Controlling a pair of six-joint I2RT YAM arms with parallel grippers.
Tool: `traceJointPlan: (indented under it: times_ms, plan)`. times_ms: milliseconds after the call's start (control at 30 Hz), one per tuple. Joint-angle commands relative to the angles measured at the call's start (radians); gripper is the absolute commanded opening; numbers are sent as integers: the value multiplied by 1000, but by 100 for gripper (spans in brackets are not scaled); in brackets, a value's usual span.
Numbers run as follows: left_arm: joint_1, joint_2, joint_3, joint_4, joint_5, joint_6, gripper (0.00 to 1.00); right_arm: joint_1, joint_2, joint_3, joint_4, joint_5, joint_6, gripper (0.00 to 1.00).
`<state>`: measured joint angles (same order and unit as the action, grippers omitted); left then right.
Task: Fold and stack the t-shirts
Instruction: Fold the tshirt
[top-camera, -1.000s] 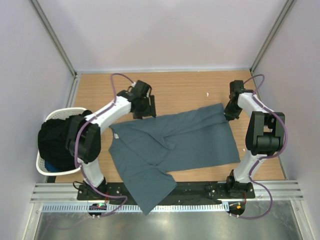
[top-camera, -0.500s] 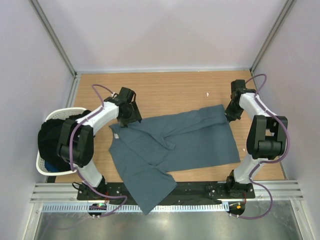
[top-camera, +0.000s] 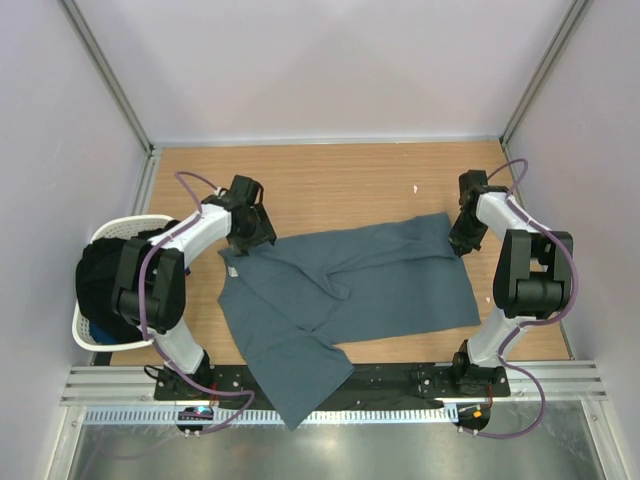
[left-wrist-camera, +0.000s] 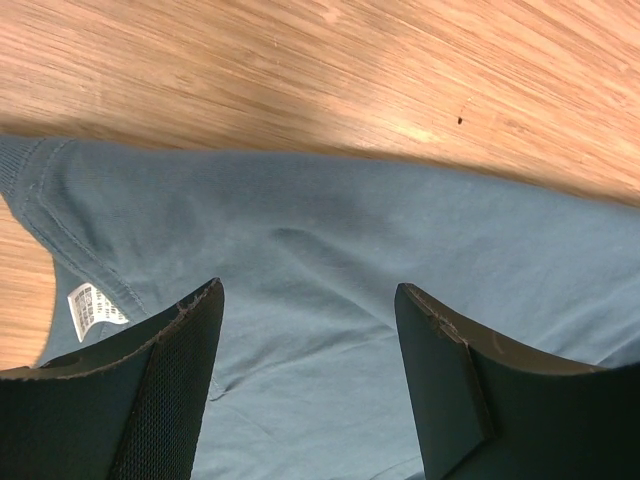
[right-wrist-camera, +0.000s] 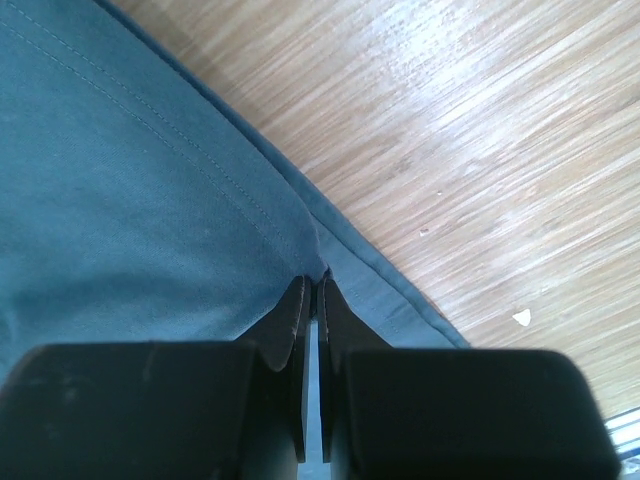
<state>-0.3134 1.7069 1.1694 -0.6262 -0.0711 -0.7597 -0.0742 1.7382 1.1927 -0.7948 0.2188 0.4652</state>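
Note:
A slate blue-grey t-shirt lies spread across the wooden table, with one end hanging over the near edge. Its collar end with a small white label points left. My left gripper hovers open over the cloth just right of the collar, with only flat fabric showing between its fingers in the left wrist view. My right gripper sits at the shirt's far right corner. In the right wrist view its jaws are shut on a pinch of the stitched hem.
A white laundry basket with a dark heap of cloth stands off the table's left side. Bare wood lies beyond the shirt. Grey walls close in the back and sides; a metal rail runs along the near edge.
My left arm swung left, from above the shirt's upper middle to its collar end, staying open. The right gripper kept its hold on the hem and barely shifted.

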Motion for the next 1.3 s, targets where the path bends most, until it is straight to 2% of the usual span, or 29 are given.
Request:
traceJointPlan:
  times_ms: [0,433,733,867,933,1000,1033,1100,1133,1200,1233,1267]
  plan:
    - [11,8,-5,33,-22,-3,70,-4,-13,-8,3,28,-19,5]
    - [40,26,-10,42,-27,3,70,-3,-85,74,-90,1,-34,4]
    - [54,22,-4,37,-24,14,70,-4,-74,-28,-52,1,-30,4]
    - [56,-1,-10,22,-12,5,70,-3,-32,-44,-32,10,-39,10]
    - [56,-29,-17,17,-9,-12,70,-3,-22,-25,-38,1,-46,19]
    - [54,-55,-25,14,-4,-29,70,-4,-29,1,-66,4,-51,23]
    - [54,-61,-33,13,-1,-36,68,-4,-43,48,-79,8,-57,30]
    - [56,-75,-45,8,7,-69,66,-4,-60,105,-113,4,-66,37]
    - [54,-85,-63,10,10,-81,60,-3,-72,161,-116,-7,-69,42]
    - [56,-93,-79,23,8,-108,53,-2,-98,203,-86,-54,-83,43]
    - [56,-93,-86,28,8,-116,42,-1,-104,215,-60,-120,-85,43]
    - [54,-92,-99,36,7,-131,39,2,-112,209,-26,-163,-79,43]
